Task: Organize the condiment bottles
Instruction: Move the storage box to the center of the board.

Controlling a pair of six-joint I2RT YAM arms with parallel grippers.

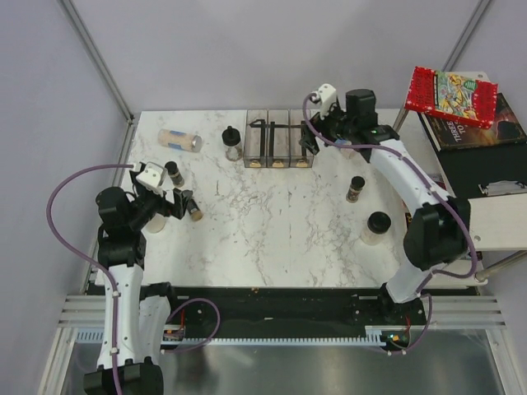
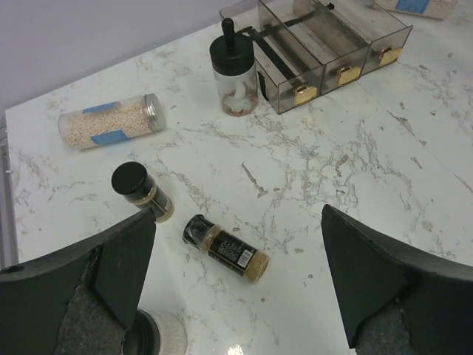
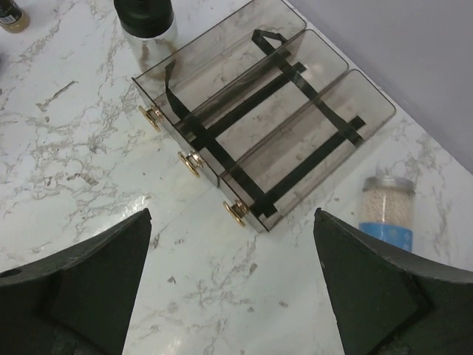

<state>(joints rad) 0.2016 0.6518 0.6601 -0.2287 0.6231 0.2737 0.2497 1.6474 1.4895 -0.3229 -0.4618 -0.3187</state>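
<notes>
My left gripper (image 1: pixel 181 202) (image 2: pixel 236 288) is open and empty, hovering just above a slim brown spice bottle (image 2: pixel 225 249) (image 1: pixel 195 211) lying on its side. A second spice bottle (image 2: pixel 140 190) (image 1: pixel 174 172) stands beside it, and a black-lidded jar (image 2: pixel 155 336) is under my left finger. A beige blue-labelled bottle (image 1: pixel 179 140) (image 2: pixel 111 122) lies at the back left. Another black-lidded jar (image 1: pixel 233 140) (image 2: pixel 235 74) (image 3: pixel 145 22) stands left of the clear rack (image 1: pixel 280 138) (image 3: pixel 259 126). My right gripper (image 1: pixel 313 136) (image 3: pixel 233 296) is open and empty over the rack's right front corner. A second beige bottle (image 3: pixel 387 209) lies right of the rack.
A third spice bottle (image 1: pixel 356 188) and a black-lidded jar (image 1: pixel 377 226) stand on the right side of the marble table (image 1: pixel 272 239). A red box (image 1: pixel 453 95) and dark books (image 1: pixel 486 127) lie off the table's right edge.
</notes>
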